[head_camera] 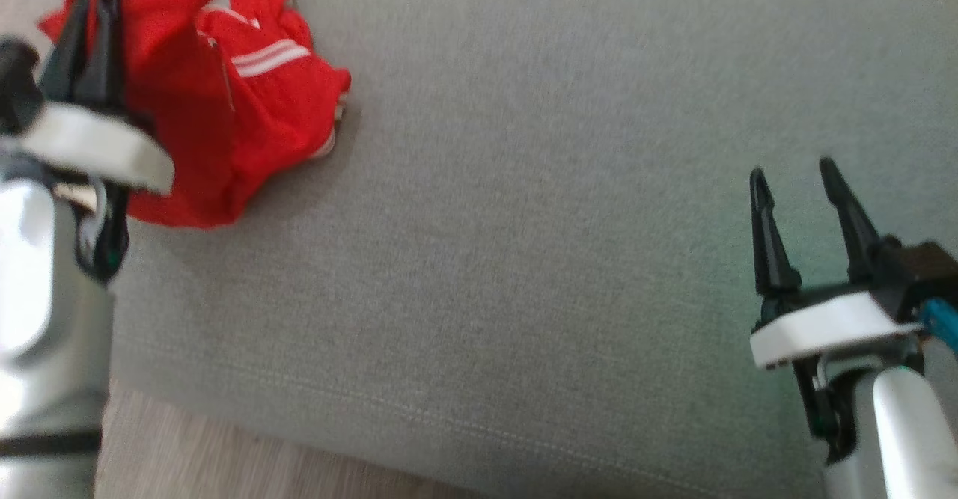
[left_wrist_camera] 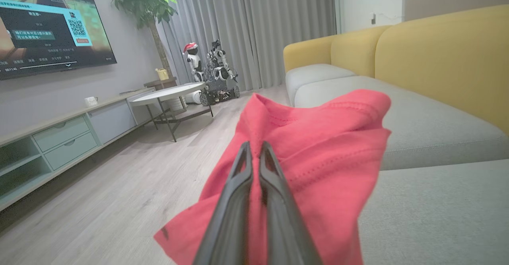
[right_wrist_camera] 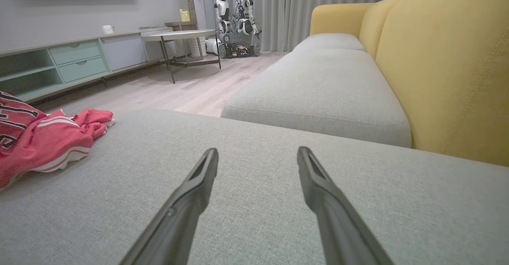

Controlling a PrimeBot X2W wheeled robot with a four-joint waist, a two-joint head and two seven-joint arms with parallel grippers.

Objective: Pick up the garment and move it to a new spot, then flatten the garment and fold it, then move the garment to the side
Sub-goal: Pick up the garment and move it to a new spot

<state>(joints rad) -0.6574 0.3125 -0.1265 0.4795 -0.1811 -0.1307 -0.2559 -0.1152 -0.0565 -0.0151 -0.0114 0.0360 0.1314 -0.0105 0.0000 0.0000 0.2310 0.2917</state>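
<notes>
- Your left gripper (left_wrist_camera: 255, 147) has its two fingers pressed together, pinching a fold of the red garment (left_wrist_camera: 318, 146). In the left wrist view the cloth drapes around both fingers.
- From the head view, the garment is red with white stripes. It sits bunched at the upper left of the grey seat cushion (head_camera: 524, 222), near that cushion's edge. One part rises to the left gripper and the rest lies on the fabric.
- Your right gripper (head_camera: 792, 168) has its fingers spread wide. It is low over the cushion at the lower right, well apart from the garment.
- The cushion is a plain grey weave with a stitched seam along its near edge. Pale wood floor (head_camera: 224, 454) lies beyond that edge.
- In the right wrist view a second grey cushion (right_wrist_camera: 318, 90) lies ahead, and a yellow backrest (right_wrist_camera: 449, 66) runs along the right.
- A lit television (left_wrist_camera: 47, 30) hangs on the grey wall, above a long low cabinet (left_wrist_camera: 59, 134) with pale green drawers.
- Further along are a round table (left_wrist_camera: 169, 92), a potted plant (left_wrist_camera: 147, 2), grey curtains (left_wrist_camera: 258, 26) and some robot figures (left_wrist_camera: 210, 74), one in a red hat.
</notes>
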